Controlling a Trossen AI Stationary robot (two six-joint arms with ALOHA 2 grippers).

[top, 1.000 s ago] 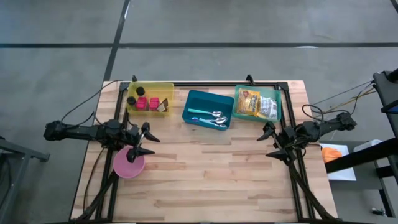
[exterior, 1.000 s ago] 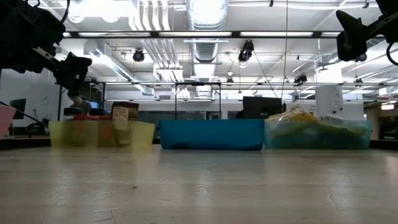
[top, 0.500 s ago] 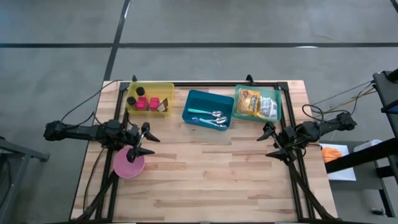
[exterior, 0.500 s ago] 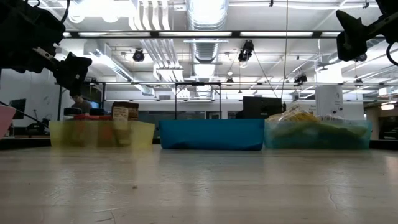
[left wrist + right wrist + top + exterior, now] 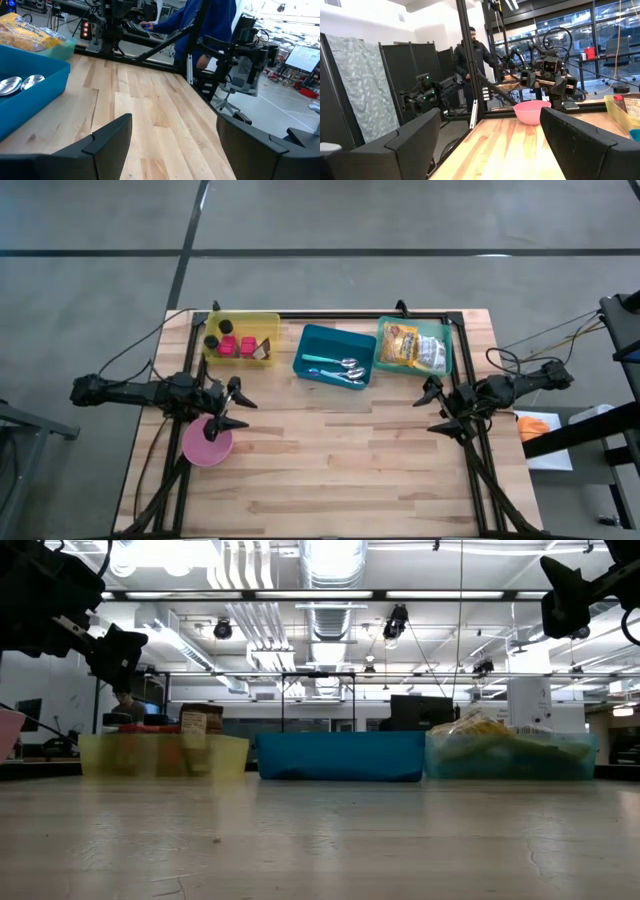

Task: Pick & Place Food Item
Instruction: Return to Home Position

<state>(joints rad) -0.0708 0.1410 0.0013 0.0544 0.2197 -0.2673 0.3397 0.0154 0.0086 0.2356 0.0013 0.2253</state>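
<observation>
- Nearest, at 6 o'clock: bare planks of the pale wooden desk (image 5: 340, 470).
- At 8 o'clock, near the left edge: round pink plastic bowl (image 5: 205, 445), upright on the desk.
- At 9 o'clock, just past the bowl's far rim: dark two-finger left pincer (image 5: 245, 413), raised above the desk, pointing toward the middle, spread wide, gripping nothing.
- At 3 o'clock, by the right edge: dark two-finger right pincer (image 5: 432, 408), also raised, facing the left one across the desk, spread wide, gripping nothing.
- Well apart, with bare wood between the two.
- At 11 o'clock, along the far edge: clear yellow plastic bin (image 5: 245, 315), holding a black seasoning bottle (image 5: 211, 341), a second dark-capped bottle behind it, two red seasoning cans (image 5: 228, 346) side by side, and a small brown packet (image 5: 263, 350) at the bin's right end.
- At 12 o'clock, just beside it: teal rectangular plastic bin (image 5: 325, 335), slightly skewed, with shiny metal spoons (image 5: 348, 368) lying inside.
- At 1 o'clock, just beside the teal one: green plastic bin (image 5: 448, 345), with a yellow crinkled noodle pack (image 5: 410, 347) lying flat inside.
- Beyond the desk, seen from the right wrist: person in dark clothes (image 5: 472, 55) standing among black frames and screens.
</observation>
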